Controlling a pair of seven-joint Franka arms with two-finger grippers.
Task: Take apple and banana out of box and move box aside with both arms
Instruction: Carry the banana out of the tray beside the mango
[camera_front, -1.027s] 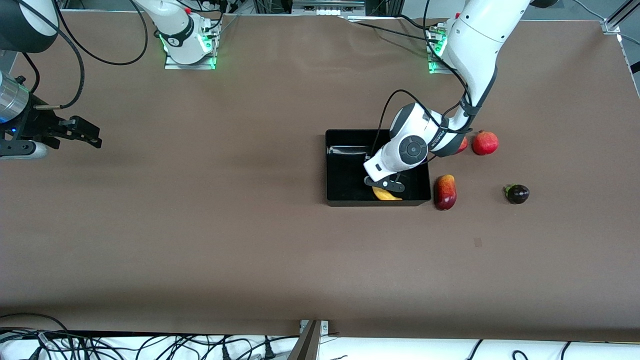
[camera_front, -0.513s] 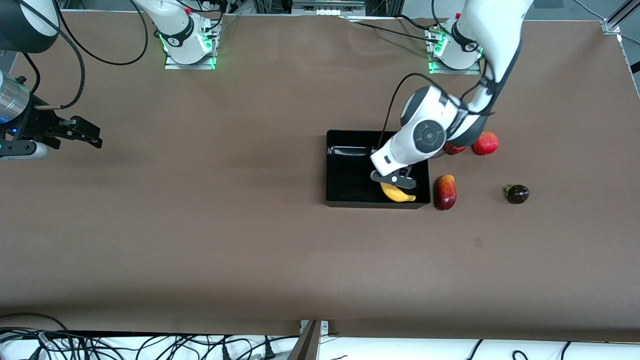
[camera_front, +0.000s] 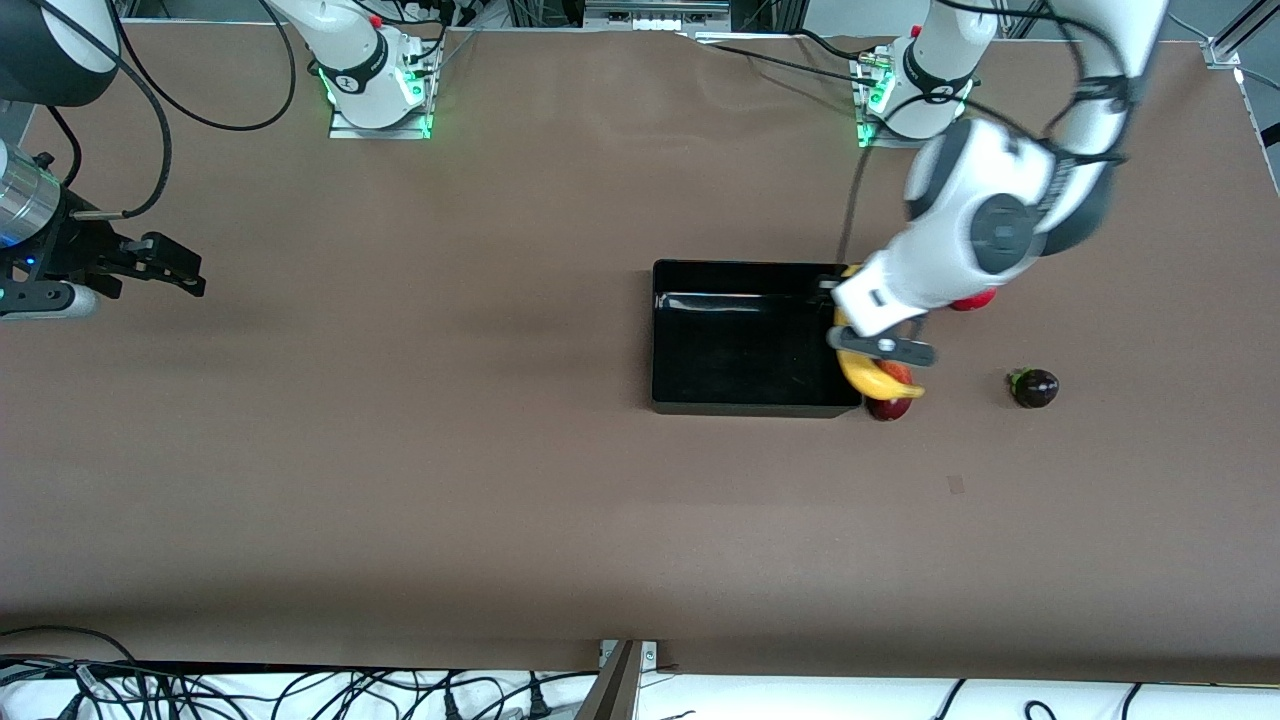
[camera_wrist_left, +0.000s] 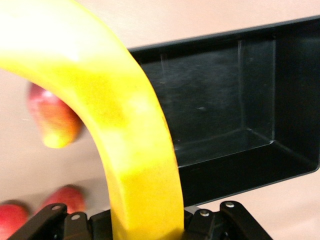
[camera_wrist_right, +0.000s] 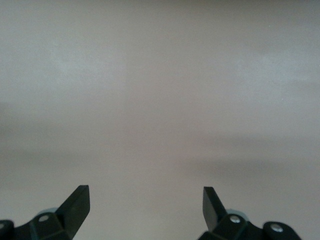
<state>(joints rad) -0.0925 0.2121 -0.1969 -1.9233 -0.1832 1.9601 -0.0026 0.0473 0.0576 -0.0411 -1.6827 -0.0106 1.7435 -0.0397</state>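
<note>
Here the brown table fills the front view, with the empty black box at its centre toward the left arm's end. The left arm reaches down from one o'clock, and its left gripper hangs over the box's wall at three o'clock, clamped on the banana at its middle. The banana's long curve runs from twelve to five o'clock, its lower tip over the mango lying just beside the box. Whatever bare table it goes to lies toward the left arm's end, so this arm is the nearer one. The right gripper waits at nine o'clock, well apart, fingers spread wide over bare table. A red fruit peeks from under the left arm; whether it is the apple cannot be told. A small dark fruit sits at three o'clock.
</note>
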